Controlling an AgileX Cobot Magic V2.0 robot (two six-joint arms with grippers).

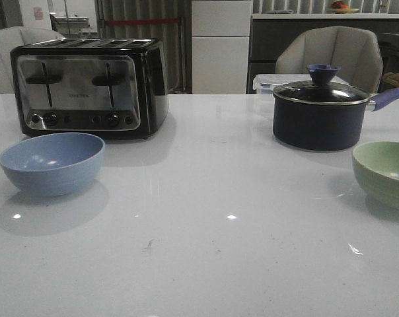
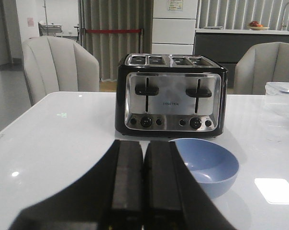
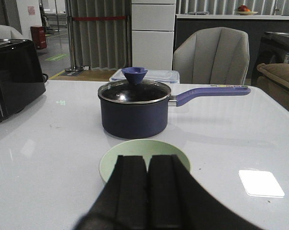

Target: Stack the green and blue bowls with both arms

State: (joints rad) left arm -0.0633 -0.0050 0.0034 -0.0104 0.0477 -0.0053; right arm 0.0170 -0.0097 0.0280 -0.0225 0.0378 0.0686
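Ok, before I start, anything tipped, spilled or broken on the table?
Nothing stands out. The blue bowl and green bowl sit upright and look empty, the saucepan has its lid on, and the toaster stands square. No spills visible.

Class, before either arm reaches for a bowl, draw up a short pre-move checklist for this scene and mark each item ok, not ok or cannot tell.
1. Blue bowl upright, empty, standing free in front of the toaster: ok.
2. Green bowl upright and empty, near the saucepan: ok.
3. Left gripper open for a grasp: not ok, fingers together.
4. Right gripper open for a grasp: not ok, fingers together.
5. Table between the bowls free for stacking: ok.
6. Green bowl fully in front view: not ok, cut off at the edge.
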